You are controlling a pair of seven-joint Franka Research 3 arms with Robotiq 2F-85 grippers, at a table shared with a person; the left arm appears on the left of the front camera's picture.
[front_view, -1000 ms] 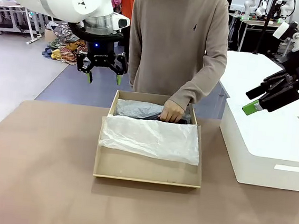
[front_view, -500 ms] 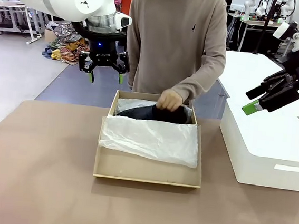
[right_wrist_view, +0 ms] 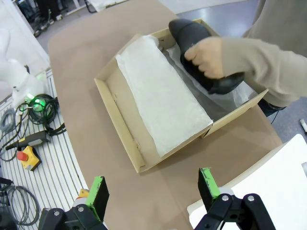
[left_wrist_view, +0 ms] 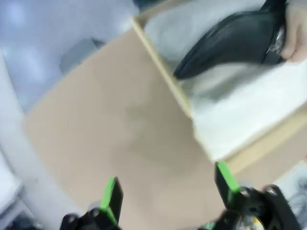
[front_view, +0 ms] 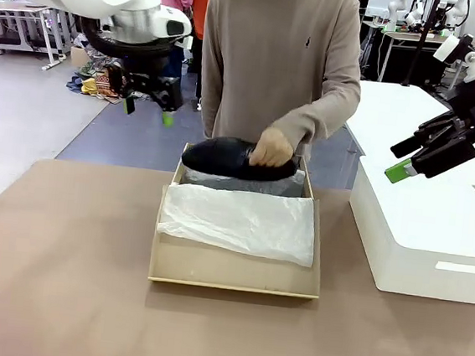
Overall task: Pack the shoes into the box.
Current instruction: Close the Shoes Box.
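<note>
Looking at this one, the person across the table (front_view: 59,279) has one glossy black shoe (front_view: 223,156) in their hand (front_view: 272,150). The hand has it by the heel end and the pointed toe aims toward the table's left edge. It's held sideways over the far end of the box (front_view: 232,276), roughly at rim height, and I can't tell if it touches the paper underneath.

The box is the tan cardboard one. It sits mid-table with its far wall about at the table's far edge. A sheet of white tissue paper (front_view: 242,220) covers the near part of the inside, and there's greyer crumpled paper at the far end under the shoe.

Left gripper (front_view: 149,113) hangs in the air past the far edge, off the box's far-left corner, with its jaws spread wide and nothing between the green pads. It's well apart from the shoe and the hand.

Right gripper (front_view: 398,158) is over by the right edge, up above the big white box (front_view: 433,239) just beside the cardboard one. Its jaws are also wide apart and empty.
</note>
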